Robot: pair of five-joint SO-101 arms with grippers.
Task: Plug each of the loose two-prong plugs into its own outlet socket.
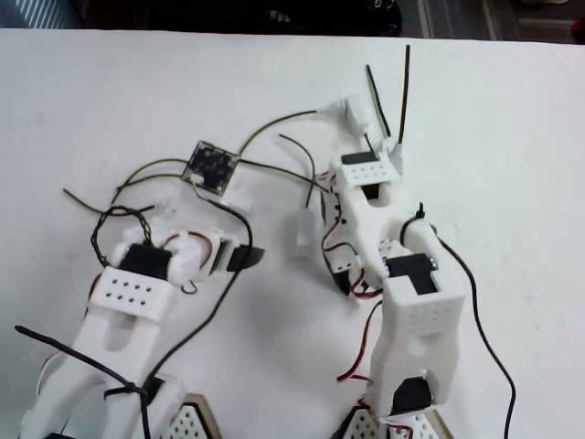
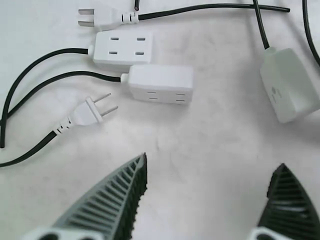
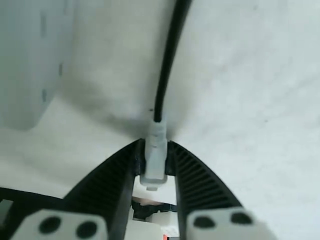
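Observation:
In the left wrist view my left gripper (image 2: 213,161) is open over bare table with nothing between its fingers. Beyond it lie two white outlet blocks (image 2: 122,47) (image 2: 160,82) on black cords. One loose two-prong plug (image 2: 92,111) lies beside them and another (image 2: 102,19) lies farther off. My right gripper (image 3: 154,165) is shut on a white plug body (image 3: 154,150), whose black cord (image 3: 170,60) runs away over the table. A white block (image 3: 30,65) stands close beside it. In the high view the left gripper (image 1: 233,256) sits left of centre.
A bigger white adapter (image 2: 290,85) on a black cord lies to one side of the outlets. The small square board (image 1: 212,165) of my left wrist camera is held above the table over looping black cords. Another white piece (image 1: 355,112) lies farther back, near two black cords.

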